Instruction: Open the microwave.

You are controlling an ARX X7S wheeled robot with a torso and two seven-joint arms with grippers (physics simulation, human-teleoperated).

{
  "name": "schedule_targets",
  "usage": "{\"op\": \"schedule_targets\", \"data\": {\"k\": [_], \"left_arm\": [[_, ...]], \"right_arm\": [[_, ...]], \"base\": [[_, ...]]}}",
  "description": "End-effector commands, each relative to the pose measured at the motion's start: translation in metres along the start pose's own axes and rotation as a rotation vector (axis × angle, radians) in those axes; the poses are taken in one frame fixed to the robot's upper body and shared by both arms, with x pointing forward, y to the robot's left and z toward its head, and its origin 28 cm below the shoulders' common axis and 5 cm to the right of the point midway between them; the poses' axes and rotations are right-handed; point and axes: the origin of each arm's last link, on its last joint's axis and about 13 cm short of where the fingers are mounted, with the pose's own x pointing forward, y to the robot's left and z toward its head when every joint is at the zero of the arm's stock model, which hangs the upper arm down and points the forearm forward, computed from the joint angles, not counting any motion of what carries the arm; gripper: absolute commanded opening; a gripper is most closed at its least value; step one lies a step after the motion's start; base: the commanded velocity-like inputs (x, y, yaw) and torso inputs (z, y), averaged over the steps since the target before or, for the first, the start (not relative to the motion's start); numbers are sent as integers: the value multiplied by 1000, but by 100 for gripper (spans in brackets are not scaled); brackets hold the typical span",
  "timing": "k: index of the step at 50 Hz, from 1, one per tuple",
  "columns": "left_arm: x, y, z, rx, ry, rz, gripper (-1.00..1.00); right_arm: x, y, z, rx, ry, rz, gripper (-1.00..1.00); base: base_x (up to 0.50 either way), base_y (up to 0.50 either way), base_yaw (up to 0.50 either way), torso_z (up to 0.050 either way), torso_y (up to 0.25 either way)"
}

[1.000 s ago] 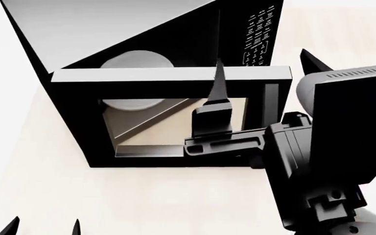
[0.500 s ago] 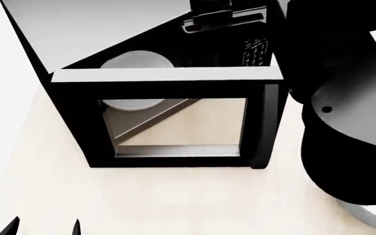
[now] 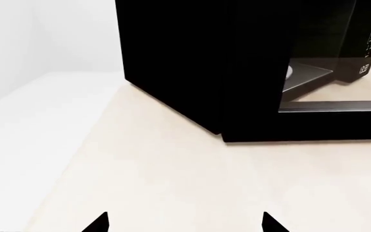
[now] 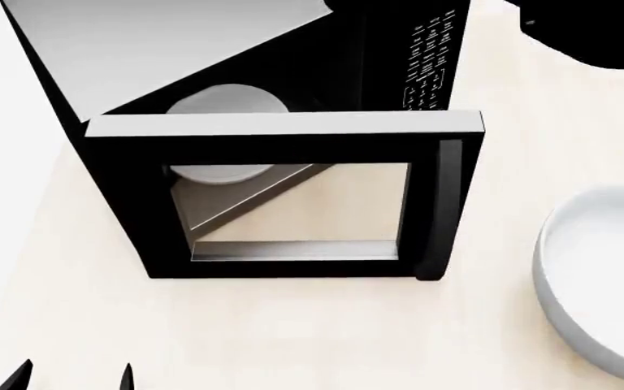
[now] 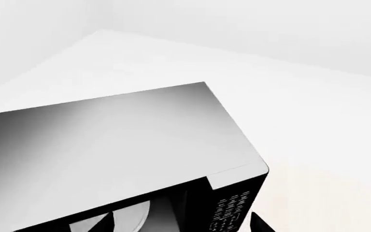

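From the left wrist view, the microwave point(image 3: 237, 67) stands ahead of the left hand point(image 3: 185, 223) and to one side of its line, on the pale bench point(image 3: 172, 179); the door point(image 3: 289, 121) is swung out toward the camera, its long edge running across the view, with the cavity and keypad glimpsed through the glass. Only the two fingertips of this hand show, set wide apart and holding nothing, well back from the door. In the head view, the microwave point(image 4: 236, 81) sits toward the bench's far edge, and the door point(image 4: 279, 195) stands partly open, well short of a right angle to the body, its handle point(image 4: 442, 211) on the free end, the turntable plate point(image 4: 225, 106) exposed behind. The left hand point(image 4: 74, 378) lies low near the bench's point(image 4: 290, 333) front edge. A white bowl point(image 4: 604, 276) rests at the right. In the right wrist view, the right hand point(image 5: 182, 224) hangs above the microwave's grey top point(image 5: 108, 140), fingertips spread, empty. Judging by this, the door is already open.
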Motion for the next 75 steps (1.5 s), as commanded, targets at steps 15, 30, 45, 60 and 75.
{"op": "schedule_targets", "data": {"k": [15, 30, 45, 60, 75], "left_arm": [[-1, 0, -3, -30, 28, 6, 100], [0, 0, -3, -30, 28, 6, 100], [-2, 1, -3, -29, 26, 4, 100], [-2, 1, -3, -31, 28, 5, 100], [-1, 1, -3, -32, 27, 7, 100]], "right_arm": [[22, -24, 30, 42, 218, -32, 100], [50, -29, 21, 69, 245, -51, 100], [72, -30, 0, 76, 306, -79, 100], [82, -25, -11, 64, 335, -71, 100], [94, -23, -29, 61, 371, -71, 100]], "base": [[0, 0, 0, 0, -1], [0, 0, 0, 0, 0], [0, 0, 0, 0, -1], [0, 0, 0, 0, -1], [0, 0, 0, -1, 0]]}}
